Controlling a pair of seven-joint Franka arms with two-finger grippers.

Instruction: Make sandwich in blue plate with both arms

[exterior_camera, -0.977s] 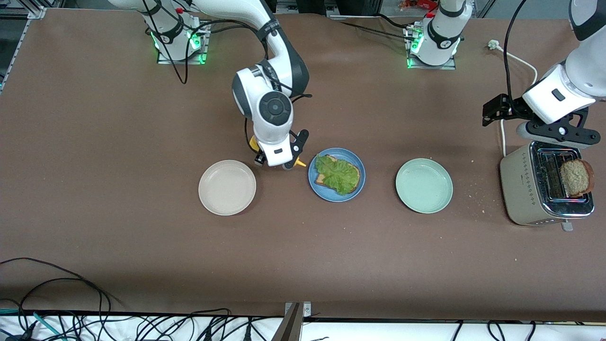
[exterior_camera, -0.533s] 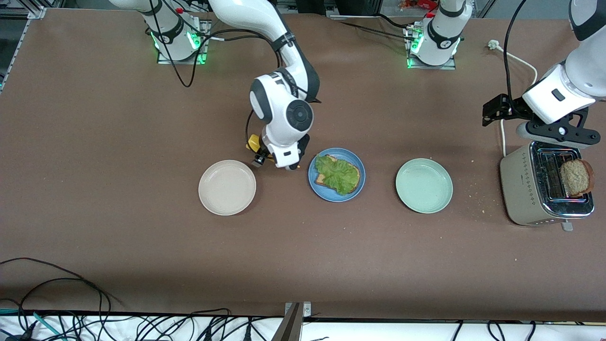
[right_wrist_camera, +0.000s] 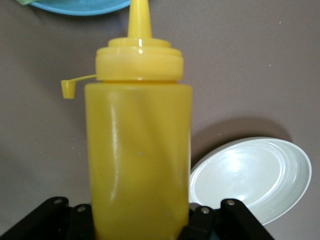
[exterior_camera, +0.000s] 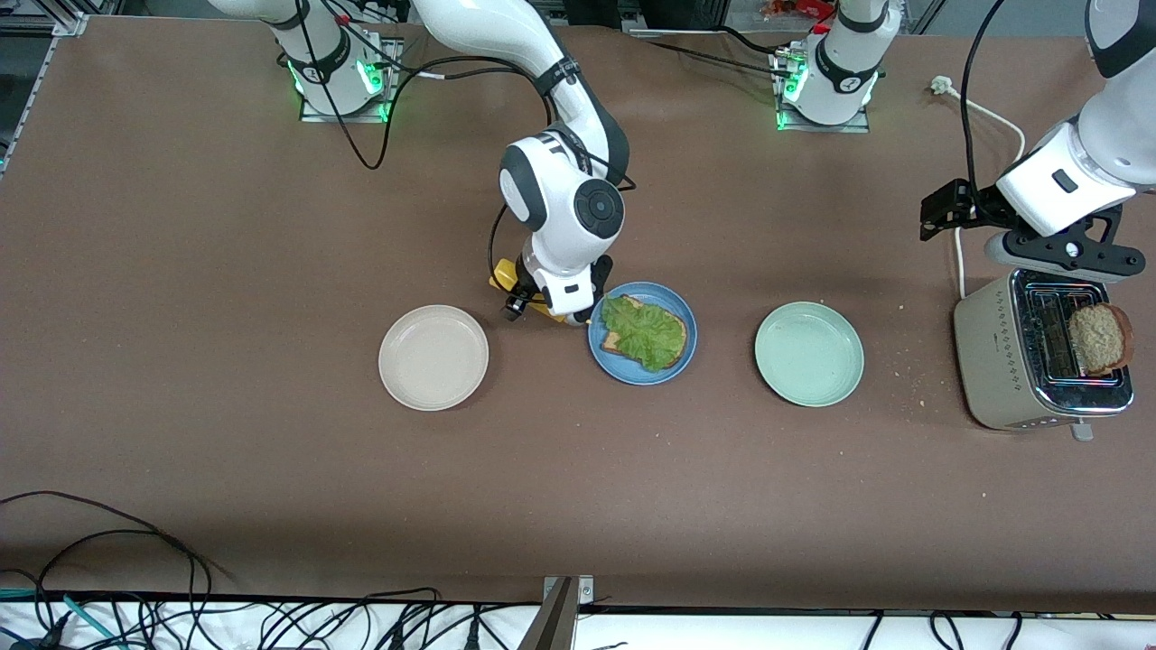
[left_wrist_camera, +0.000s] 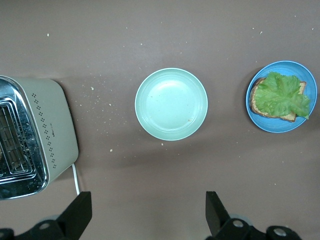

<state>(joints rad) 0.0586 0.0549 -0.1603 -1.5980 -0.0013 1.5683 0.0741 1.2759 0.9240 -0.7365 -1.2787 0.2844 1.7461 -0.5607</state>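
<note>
Beside right gripper: blue plate

right gripper: turns in place between the beige plate and the blue plate rim, about its nine o'clock
yellow squeeze bottle: held, nozzle toward that plate

the right gripper sits mostly hidden under its own wrist. the yellow bottle it clamps hides its fingertips, and the blue plate above the nozzle is cut off.
</note>
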